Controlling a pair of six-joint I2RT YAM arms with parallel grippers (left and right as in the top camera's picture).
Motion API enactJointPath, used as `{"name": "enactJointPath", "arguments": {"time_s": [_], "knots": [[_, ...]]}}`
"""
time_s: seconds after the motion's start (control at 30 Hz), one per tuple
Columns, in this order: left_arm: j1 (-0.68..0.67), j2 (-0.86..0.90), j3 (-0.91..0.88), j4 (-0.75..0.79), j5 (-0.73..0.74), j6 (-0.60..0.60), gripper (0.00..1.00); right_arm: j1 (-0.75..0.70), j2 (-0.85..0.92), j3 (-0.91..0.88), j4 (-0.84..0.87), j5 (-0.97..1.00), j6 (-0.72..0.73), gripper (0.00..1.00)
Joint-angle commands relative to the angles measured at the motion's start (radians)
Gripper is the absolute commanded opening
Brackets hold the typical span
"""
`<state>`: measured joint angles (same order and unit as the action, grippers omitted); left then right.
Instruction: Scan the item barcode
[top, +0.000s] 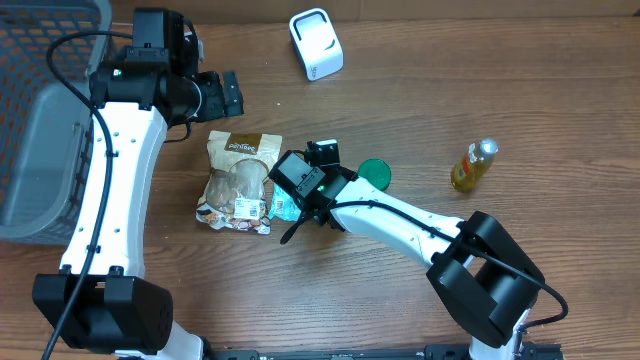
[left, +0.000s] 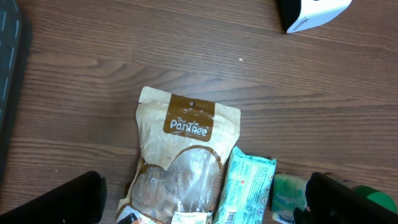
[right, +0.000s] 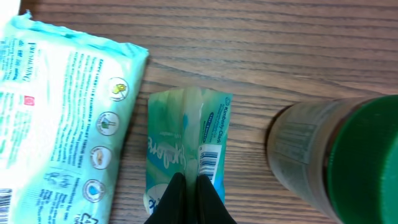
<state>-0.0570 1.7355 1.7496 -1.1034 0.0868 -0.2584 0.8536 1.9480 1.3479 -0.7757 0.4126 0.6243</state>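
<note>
A small green tissue packet (right: 186, 137) with a barcode on its right side lies on the wooden table between a teal wipes pack (right: 56, 106) and a green-lidded jar (right: 336, 155). My right gripper (right: 191, 186) is shut, its two black fingertips pinched on the packet's middle seam. The white scanner (top: 316, 43) stands at the back of the table. Above the brown snack bag (left: 180, 162) my left gripper (left: 205, 205) hovers wide open and holds nothing.
A grey basket (top: 40, 120) fills the far left. A bottle of yellow liquid (top: 473, 166) lies to the right. The snack bag (top: 238, 180) and the wipes pack (top: 281, 207) lie side by side in the middle.
</note>
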Motion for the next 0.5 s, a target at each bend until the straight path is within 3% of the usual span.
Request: {"name": "enactJointPath", "arguments": {"time_s": [0.0, 0.47], "knots": [[0.003, 0.002, 0.014, 0.0, 0.01, 0.012, 1.0, 0.005, -0.001, 0.02, 0.008, -0.018, -0.004, 0.04], [0.003, 0.002, 0.014, 0.0, 0.01, 0.012, 1.0, 0.033, -0.001, 0.02, 0.036, -0.018, -0.004, 0.04]]}}
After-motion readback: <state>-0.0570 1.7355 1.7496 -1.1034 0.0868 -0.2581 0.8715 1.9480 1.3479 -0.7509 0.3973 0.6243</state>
